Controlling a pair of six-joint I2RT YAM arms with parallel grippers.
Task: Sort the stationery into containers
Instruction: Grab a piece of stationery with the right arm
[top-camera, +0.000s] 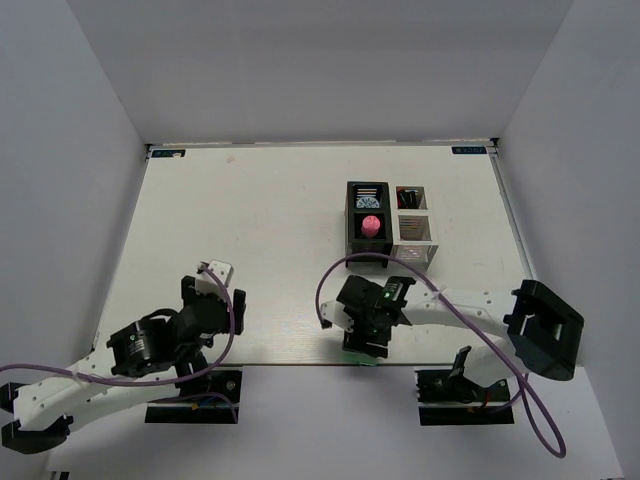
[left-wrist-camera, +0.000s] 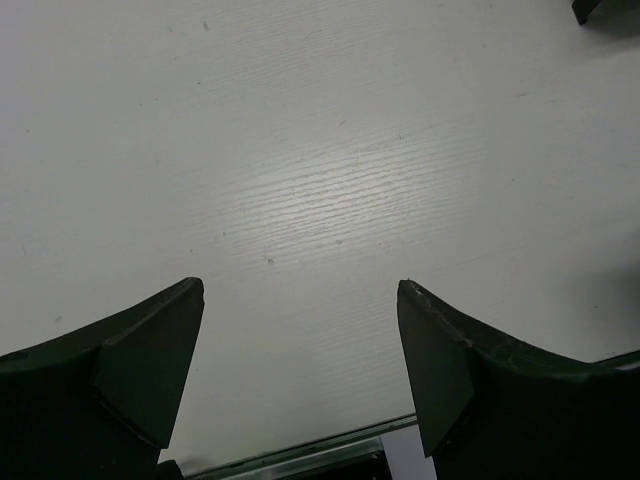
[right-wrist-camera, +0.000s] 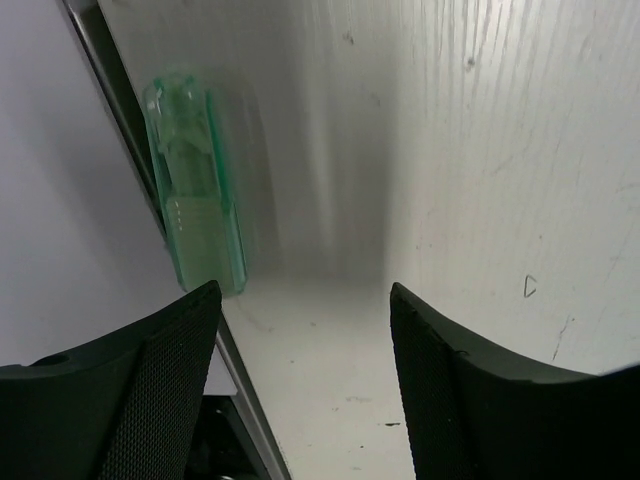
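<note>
Your right jaws stand wide with nothing between them over the worktop's near edge. The green translucent piece lies at their 10 o'clock, along the metal edge strip, just outside one fingertip. Your left jaws, also wide and holding nothing, hang over the worktop toward 8 o'clock. At 1 o'clock in the top view, the black mesh bin, with a pink piece inside, touches the white mesh bin. Open room spreads from 9 to 12 o'clock. The surface is white wood-grain, and plain white walls close three sides.
</note>
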